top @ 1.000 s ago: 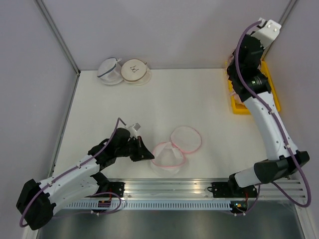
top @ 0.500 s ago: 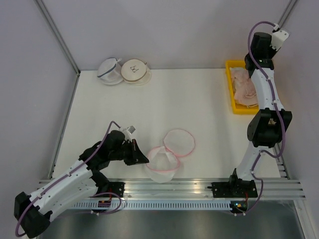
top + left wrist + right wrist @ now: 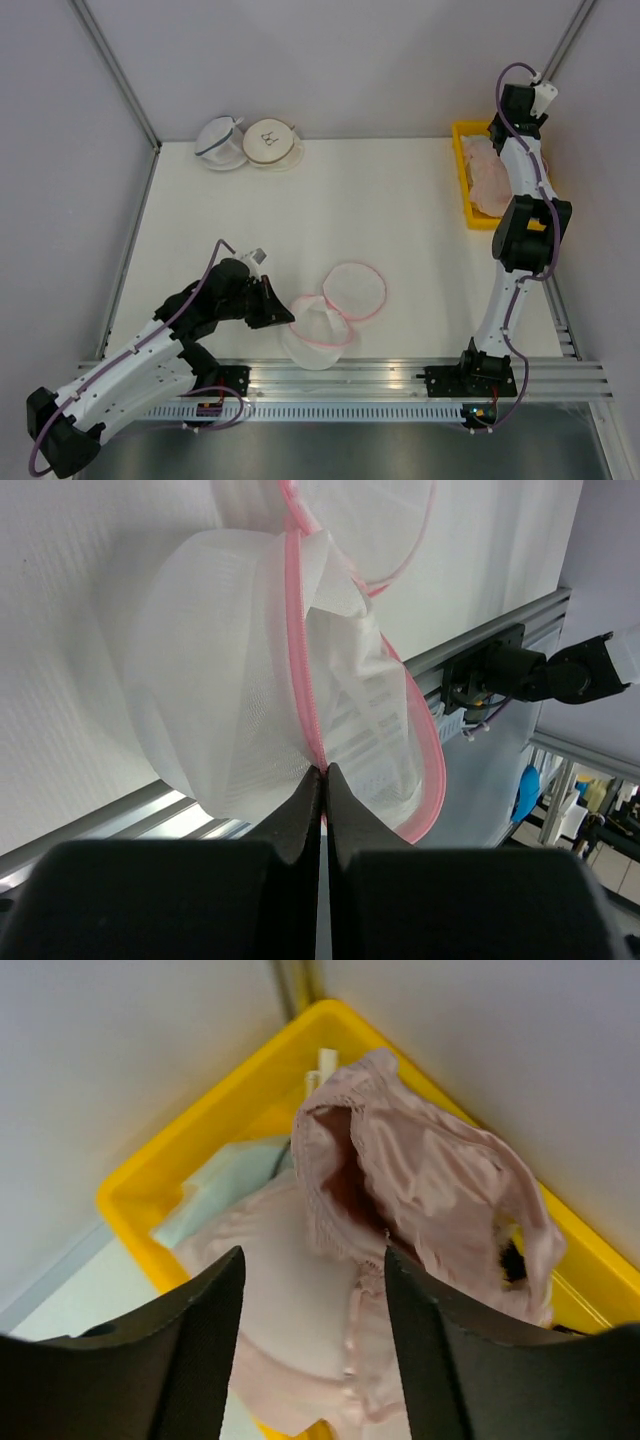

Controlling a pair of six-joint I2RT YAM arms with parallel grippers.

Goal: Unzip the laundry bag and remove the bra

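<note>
The left hand point(image 3: 320, 770) pinches the rim of the unzipped laundry bag point(image 3: 200, 680); the right hand point(image 3: 312, 1260) hangs open over the bra point(image 3: 430, 1180) in the yellow bin point(image 3: 200, 1130). Removal looks done; next, release the bag

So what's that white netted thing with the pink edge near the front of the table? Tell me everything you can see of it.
The laundry bag is a round pouch of soft, see-through white mesh with a pink zipper running along its rim. It is unzipped: one flat round half lies open on the table, joined to a crumpled, dome-shaped half by the front edge. No garment shows inside it. The left gripper is shut on the pink rim.
</note>
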